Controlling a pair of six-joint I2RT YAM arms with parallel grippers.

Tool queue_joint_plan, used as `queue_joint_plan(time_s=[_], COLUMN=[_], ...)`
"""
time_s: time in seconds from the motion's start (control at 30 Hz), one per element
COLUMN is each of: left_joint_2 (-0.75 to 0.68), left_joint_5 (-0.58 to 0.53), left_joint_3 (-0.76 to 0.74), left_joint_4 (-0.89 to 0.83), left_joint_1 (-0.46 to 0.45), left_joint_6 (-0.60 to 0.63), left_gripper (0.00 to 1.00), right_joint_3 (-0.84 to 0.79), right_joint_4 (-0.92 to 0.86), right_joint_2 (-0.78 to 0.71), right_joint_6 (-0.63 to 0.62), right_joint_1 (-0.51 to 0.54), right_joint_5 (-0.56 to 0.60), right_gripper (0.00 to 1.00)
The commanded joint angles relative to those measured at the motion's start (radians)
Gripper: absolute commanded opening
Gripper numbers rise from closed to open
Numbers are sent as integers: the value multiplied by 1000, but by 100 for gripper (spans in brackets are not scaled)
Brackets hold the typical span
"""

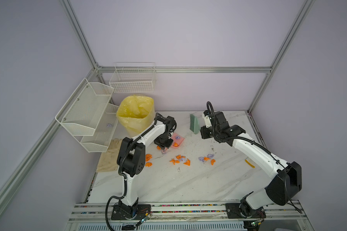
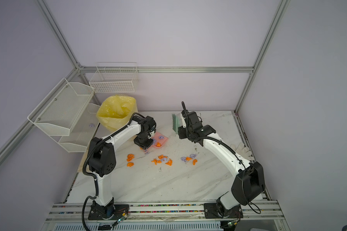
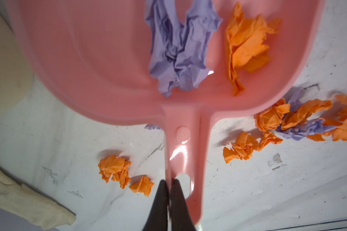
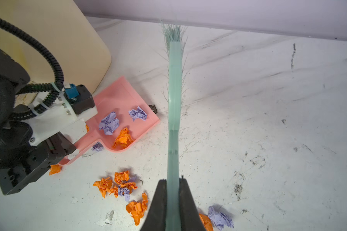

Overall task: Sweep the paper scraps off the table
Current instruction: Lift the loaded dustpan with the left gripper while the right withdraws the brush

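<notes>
1. Held a pink dustpan (image 3: 88,60) by its handle in the left claw (image 3: 169,181), jaws pinched narrow on the handle's edge.
2. Kept the pan low on the white marbled surface (image 1: 168,186), seemingly flat, just beside a yellow-lined bin (image 1: 128,124).
3. Gripped a green brush (image 4: 174,80) in the right claw (image 4: 173,181), jaws closed on its handle, with the bristles pointing left and touching no paper.
4. Counted only a few scraps (image 3: 176,50) inside the pan: two lilac wads and one orange, going by the right wrist view.
5. Left most of them on the surface, in loose orange-and-lilac clusters across the middle between the two arms. Found a pair of orange ones nearer the left arm, and one lilac wad tucked under the pan by its handle.
6. Spotted one lilac wad in the lower tier of a white wire rack (image 1: 96,138), off the surface.
7. Noted a beige cloth (image 3: 18,200) at the left edge, no part of the job.
8. Judged the job barely begun: every cluster yet to be brushed into the pan, and the pan yet to be tipped into the bin.
</notes>
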Motion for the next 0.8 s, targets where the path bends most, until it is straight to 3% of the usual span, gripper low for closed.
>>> queue_joint_plan(time_s=[0.0, 0.77], left_joint_2=[-59, -129], left_joint_5=[31, 49], left_joint_3=[67, 161], left_joint_4=[29, 67], left_joint_1=[5, 5], left_joint_6=[-13, -30], left_gripper=[0, 0], right_joint_3=[-27, -115], right_joint_4=[10, 5], right_joint_2=[-40, -76], right_joint_6=[29, 63], right_joint_1=[-15, -73], right_joint_5=[4, 21], right_gripper=[0, 0])
